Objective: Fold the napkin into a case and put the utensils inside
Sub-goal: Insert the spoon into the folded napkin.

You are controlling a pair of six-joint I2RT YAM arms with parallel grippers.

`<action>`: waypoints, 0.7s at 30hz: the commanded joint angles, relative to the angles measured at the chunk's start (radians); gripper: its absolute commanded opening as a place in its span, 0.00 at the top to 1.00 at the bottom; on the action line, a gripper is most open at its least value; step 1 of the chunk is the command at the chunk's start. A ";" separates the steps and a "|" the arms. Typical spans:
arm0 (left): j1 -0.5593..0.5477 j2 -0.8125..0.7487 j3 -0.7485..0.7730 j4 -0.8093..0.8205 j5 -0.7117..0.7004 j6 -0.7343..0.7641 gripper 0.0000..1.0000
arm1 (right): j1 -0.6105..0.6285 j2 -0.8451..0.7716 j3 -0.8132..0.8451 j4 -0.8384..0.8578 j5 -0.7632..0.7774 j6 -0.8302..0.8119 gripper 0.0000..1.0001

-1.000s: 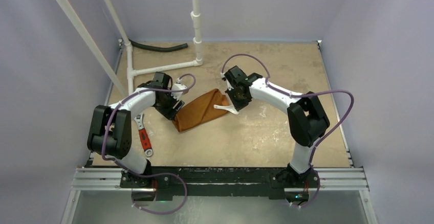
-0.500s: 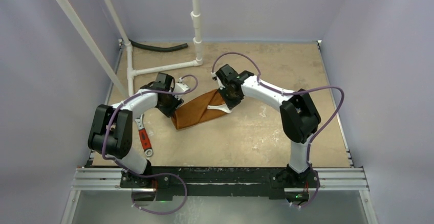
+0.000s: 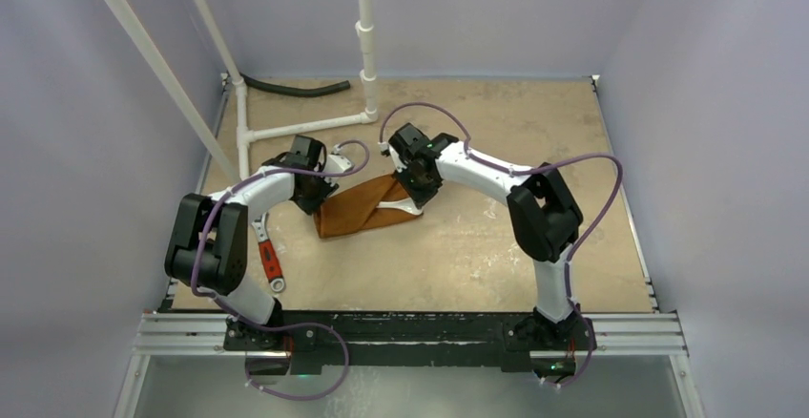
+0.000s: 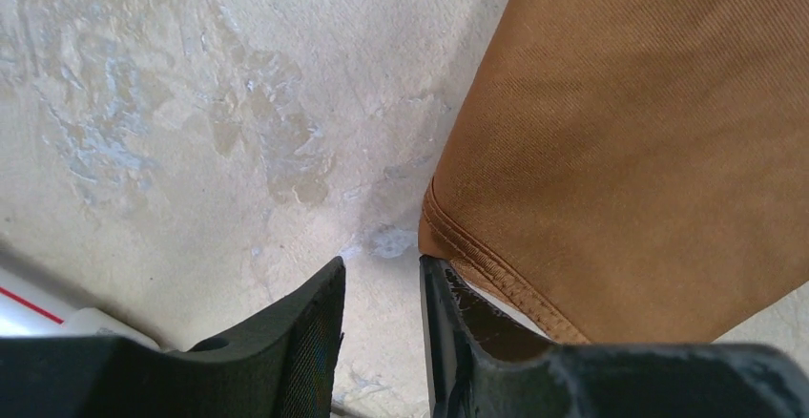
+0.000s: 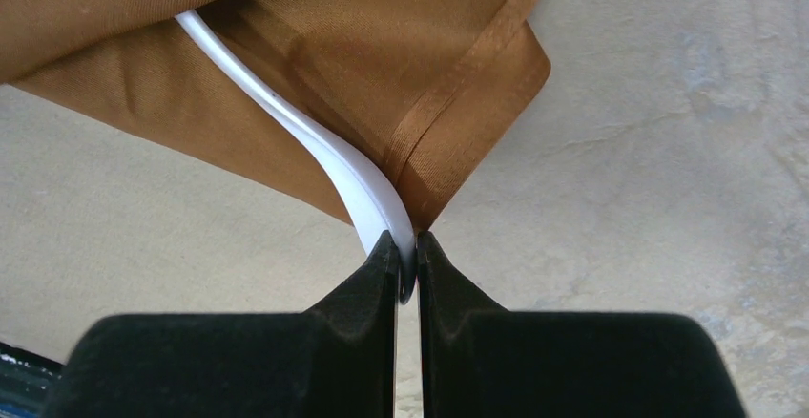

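Right tool [image 5: 407, 246] is clamped on the bowl end of the white spoon [image 5: 315, 146]. Over the last second it has travelled toward the left of the top view. This carries the spoon from the bare bench [image 3: 534, 132] into the open upper-right end of the case [image 3: 358, 210], which lies just left of frame centre. In the right wrist view the spoon's handle now runs under a cloth flap, and its bowl is in view at the fingers. Left tool [image 4: 382, 270] sits at the case's lower-left end. Its jaws have narrowed to a small gap; bench shows between them and the hem touches one finger. Judgement: insertion is under way, and the bowl, outside the cloth, calls for further travel before release.
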 commanded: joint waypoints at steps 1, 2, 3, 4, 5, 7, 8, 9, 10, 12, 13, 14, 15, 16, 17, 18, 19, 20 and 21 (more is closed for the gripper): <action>-0.003 0.007 -0.003 0.035 -0.032 0.035 0.67 | 0.022 0.001 0.018 -0.049 -0.039 -0.052 1.00; -0.003 0.011 -0.008 0.041 -0.036 0.039 0.67 | 0.021 0.004 0.020 -0.047 -0.056 -0.055 1.00; -0.003 0.013 -0.012 0.044 -0.039 0.042 0.68 | 0.023 0.011 0.025 -0.044 -0.064 -0.055 1.00; -0.003 0.014 -0.015 0.046 -0.040 0.042 0.69 | 0.023 0.017 0.032 -0.043 -0.075 -0.057 1.00; -0.003 0.014 -0.014 0.047 -0.039 0.044 0.69 | 0.025 0.022 0.041 -0.042 -0.088 -0.063 1.00; -0.003 0.008 -0.011 0.045 -0.037 0.045 0.70 | 0.026 0.035 0.063 -0.045 -0.102 -0.072 1.00; -0.003 0.005 -0.010 0.043 -0.031 0.047 0.70 | 0.026 0.045 0.079 -0.051 -0.104 -0.073 1.00; -0.003 0.003 -0.007 0.043 -0.026 0.047 0.70 | 0.026 0.054 0.093 -0.057 -0.104 -0.073 1.00; -0.003 0.001 -0.004 0.040 -0.021 0.046 0.70 | 0.027 0.063 0.107 -0.061 -0.109 -0.073 1.00; -0.003 0.001 0.003 0.032 -0.002 0.039 0.71 | 0.030 0.078 0.125 -0.058 -0.128 -0.073 1.00; -0.003 0.001 0.003 0.030 0.007 0.035 0.71 | 0.032 0.088 0.133 -0.057 -0.141 -0.073 1.00; -0.004 0.001 0.001 0.030 0.014 0.031 0.72 | 0.034 0.096 0.140 -0.057 -0.148 -0.073 1.00; -0.005 0.003 -0.001 0.031 0.018 0.028 0.73 | 0.037 0.109 0.151 -0.063 -0.152 -0.072 1.00; -0.007 0.003 -0.004 0.030 0.019 0.026 0.74 | 0.040 0.119 0.162 -0.067 -0.158 -0.073 1.00; -0.008 0.004 -0.005 0.028 0.019 0.025 0.77 | 0.041 0.125 0.172 -0.068 -0.166 -0.072 1.00; -0.011 0.008 -0.004 0.023 0.019 0.023 0.80 | 0.042 0.129 0.178 -0.067 -0.179 -0.072 1.00; -0.012 0.011 0.000 0.016 0.019 0.021 0.83 | 0.043 0.131 0.184 -0.063 -0.192 -0.072 1.00; -0.013 0.013 0.002 0.009 0.019 0.018 0.84 | 0.044 0.135 0.196 -0.062 -0.203 -0.072 0.99; -0.014 0.010 0.000 0.007 0.019 0.018 0.85 | 0.044 0.140 0.203 -0.063 -0.209 -0.072 0.98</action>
